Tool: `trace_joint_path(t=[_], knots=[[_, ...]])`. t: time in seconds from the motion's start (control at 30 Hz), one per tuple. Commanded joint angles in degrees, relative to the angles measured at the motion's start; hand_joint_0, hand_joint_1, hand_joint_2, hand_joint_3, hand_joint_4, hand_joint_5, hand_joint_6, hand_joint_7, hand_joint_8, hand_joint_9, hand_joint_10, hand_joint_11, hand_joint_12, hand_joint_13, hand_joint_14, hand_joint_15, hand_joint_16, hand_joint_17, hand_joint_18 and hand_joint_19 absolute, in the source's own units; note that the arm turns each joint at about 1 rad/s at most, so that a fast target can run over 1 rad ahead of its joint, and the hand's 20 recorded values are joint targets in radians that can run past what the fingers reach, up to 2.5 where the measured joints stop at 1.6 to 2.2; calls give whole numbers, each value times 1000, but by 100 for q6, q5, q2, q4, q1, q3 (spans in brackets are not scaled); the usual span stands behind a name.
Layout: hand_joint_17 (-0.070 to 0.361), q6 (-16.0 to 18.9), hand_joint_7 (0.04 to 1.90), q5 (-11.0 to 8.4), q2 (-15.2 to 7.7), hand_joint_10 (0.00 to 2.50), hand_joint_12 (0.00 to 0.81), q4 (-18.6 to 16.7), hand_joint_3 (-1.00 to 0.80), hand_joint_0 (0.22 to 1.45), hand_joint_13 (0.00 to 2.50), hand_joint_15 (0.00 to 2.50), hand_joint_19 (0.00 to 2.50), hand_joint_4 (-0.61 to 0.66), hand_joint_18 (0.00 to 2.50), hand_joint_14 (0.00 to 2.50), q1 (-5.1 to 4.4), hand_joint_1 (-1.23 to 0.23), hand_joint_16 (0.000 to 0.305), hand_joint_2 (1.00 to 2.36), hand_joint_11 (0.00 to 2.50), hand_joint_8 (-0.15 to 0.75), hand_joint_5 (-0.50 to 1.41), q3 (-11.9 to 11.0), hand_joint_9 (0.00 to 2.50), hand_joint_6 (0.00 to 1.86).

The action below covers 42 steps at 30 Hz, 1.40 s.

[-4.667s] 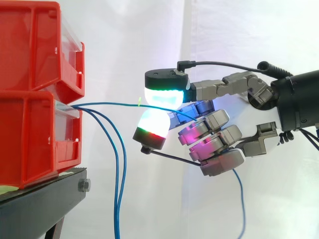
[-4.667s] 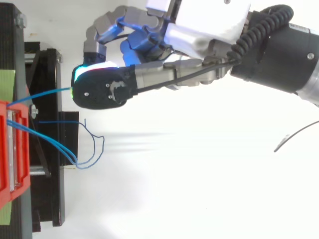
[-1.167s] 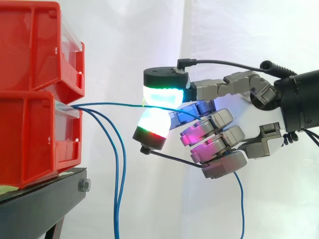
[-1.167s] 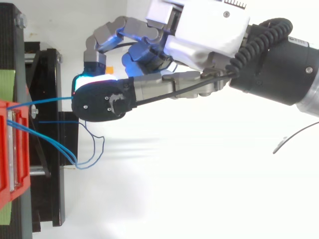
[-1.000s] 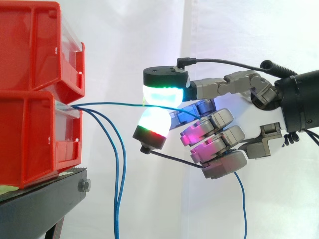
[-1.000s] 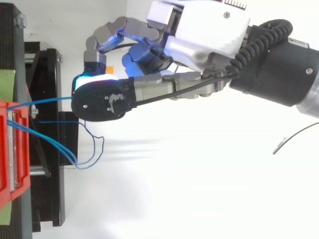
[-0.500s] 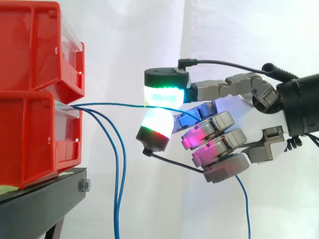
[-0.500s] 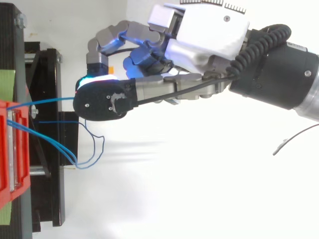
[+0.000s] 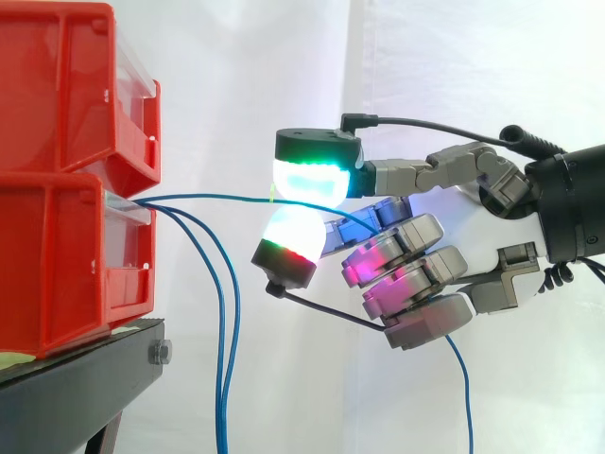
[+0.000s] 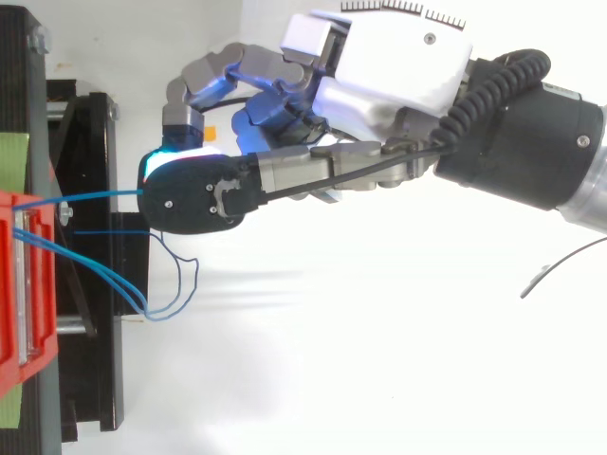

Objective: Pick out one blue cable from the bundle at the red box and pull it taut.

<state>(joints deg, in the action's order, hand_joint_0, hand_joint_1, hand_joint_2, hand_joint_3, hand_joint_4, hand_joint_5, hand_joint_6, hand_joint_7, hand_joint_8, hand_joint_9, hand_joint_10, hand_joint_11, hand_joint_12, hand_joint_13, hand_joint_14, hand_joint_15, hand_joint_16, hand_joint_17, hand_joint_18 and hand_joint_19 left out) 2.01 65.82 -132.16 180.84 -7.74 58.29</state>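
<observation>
**Side view.** The hand [image 9: 406, 274] enters from the right and pinches one blue cable [image 9: 208, 199] between two glowing pads [image 9: 312, 180]; its other fingers are curled. The cable runs almost level from the lower red bin [image 9: 57, 274] at left to the pinch, then drops below the hand. Two slack cables [image 9: 223, 331] hang from the same bin beside the black stand [image 9: 76, 388].

**Top view.** The hand [image 10: 389, 66] holds the cable [image 10: 95, 195] right of the bin [image 10: 19, 313]. The slack cables [image 10: 114, 284] loop on its near side.
</observation>
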Motion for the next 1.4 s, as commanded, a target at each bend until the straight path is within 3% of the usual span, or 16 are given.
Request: trace_joint_path(t=[0.0, 0.77, 1.17, 1.37], knots=[[83, 1, 1008, 1, 6, 2500, 311, -5, -400, 651, 909, 1287, 1690, 26, 1222, 2500, 1, -603, 37, 1010, 1287, 258, -230, -2, 733, 985], [85, 1, 984, -8, -3, 2500, 314, -5, -500, 615, 941, 1301, 1661, 60, 1238, 2500, 1, -548, 38, 1000, 1302, 270, -216, -2, 799, 975], [85, 1, 980, -8, 6, 2500, 318, 3, -500, 639, 952, 1317, 1652, 64, 1245, 2500, 1, -691, 38, 1000, 1310, 274, -215, -11, 814, 975], [86, 1, 1127, -25, 6, 2500, 314, 3, -239, 682, 954, 1353, 1635, -19, 1248, 2500, -8, -764, 38, 1023, 1377, 262, -216, -2, 799, 972]])
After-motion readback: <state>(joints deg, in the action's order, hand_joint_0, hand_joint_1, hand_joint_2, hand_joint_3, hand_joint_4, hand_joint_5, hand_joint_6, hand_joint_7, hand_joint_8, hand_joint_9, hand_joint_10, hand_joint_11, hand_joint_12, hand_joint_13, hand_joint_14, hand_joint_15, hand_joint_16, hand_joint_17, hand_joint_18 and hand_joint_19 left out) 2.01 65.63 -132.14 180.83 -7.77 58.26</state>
